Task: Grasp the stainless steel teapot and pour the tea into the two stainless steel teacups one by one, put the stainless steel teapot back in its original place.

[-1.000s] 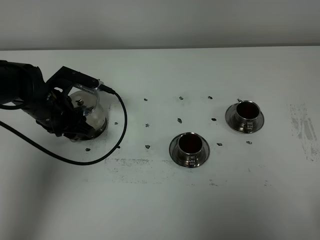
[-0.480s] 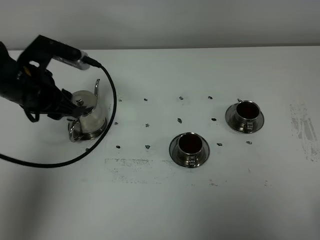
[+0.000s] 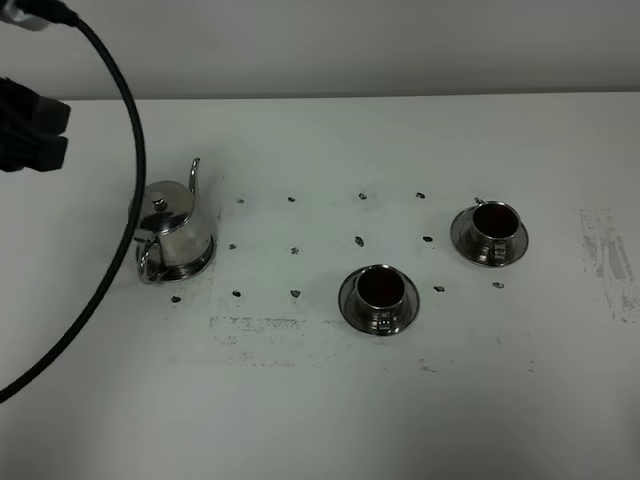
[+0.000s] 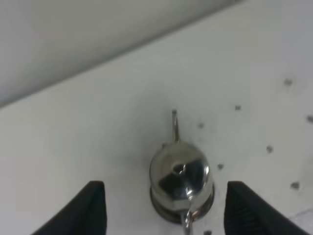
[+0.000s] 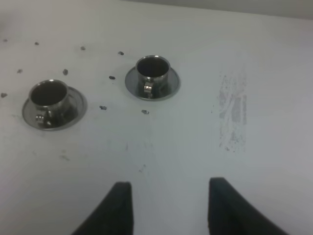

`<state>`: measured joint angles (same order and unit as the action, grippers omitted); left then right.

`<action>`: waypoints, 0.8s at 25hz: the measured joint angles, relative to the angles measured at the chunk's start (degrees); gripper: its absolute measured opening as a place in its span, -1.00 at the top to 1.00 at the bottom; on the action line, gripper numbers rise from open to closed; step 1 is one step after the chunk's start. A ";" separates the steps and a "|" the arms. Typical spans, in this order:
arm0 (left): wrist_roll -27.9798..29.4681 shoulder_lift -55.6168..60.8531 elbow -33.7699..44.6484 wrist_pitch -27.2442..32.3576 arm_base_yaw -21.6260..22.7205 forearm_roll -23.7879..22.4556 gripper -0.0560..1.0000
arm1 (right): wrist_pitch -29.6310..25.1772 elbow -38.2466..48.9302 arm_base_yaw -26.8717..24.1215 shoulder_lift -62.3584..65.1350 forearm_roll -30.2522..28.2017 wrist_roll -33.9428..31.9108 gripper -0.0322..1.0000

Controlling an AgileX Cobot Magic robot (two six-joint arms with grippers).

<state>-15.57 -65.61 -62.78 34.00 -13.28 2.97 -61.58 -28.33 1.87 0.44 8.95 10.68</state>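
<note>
Teapot stood free, both cups filled

The shiny rounded steel teapot [image 3: 176, 228] sat on its flat steel disc [image 3: 200, 264] at the white desk's [image 3: 330, 400] left; the left pincer [image 4: 164, 208] hung spread above it, holding nothing. Two small steel teacups [image 3: 380, 288] [image 3: 493, 222] on saucers held reddish-brown tea [image 3: 379, 286] at centre-right; the right pincer [image 5: 168, 208] was spread too

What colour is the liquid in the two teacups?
Dark reddish-brown in both teacups, clearest in the exterior high view.

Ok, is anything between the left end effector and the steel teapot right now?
Nothing visible: the open left end effector hangs above the shiny steel teapot, which stands alone on its flat disc.
</note>
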 joint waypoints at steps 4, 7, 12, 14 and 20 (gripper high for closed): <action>0.00 6.17 0.20 0.81 3.93 1.21 -0.08 | 0.00 0.00 0.00 0.00 0.00 0.00 0.21; 0.00 10.89 0.20 1.50 8.30 1.06 -0.08 | 0.00 0.00 0.00 0.00 0.00 0.00 0.21; 0.00 19.85 0.20 8.89 12.55 0.94 -0.08 | 0.00 0.00 0.00 0.00 0.00 0.00 0.21; 0.00 23.31 0.20 12.90 13.28 0.83 -0.08 | 0.00 0.00 0.00 0.00 0.00 0.00 0.21; 0.00 31.90 0.20 18.68 13.68 0.83 -0.08 | 0.00 0.00 0.00 0.00 0.00 0.00 0.21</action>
<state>-15.57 -33.72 -62.57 52.68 0.40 3.80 -61.58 -28.33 1.87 0.44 8.95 10.68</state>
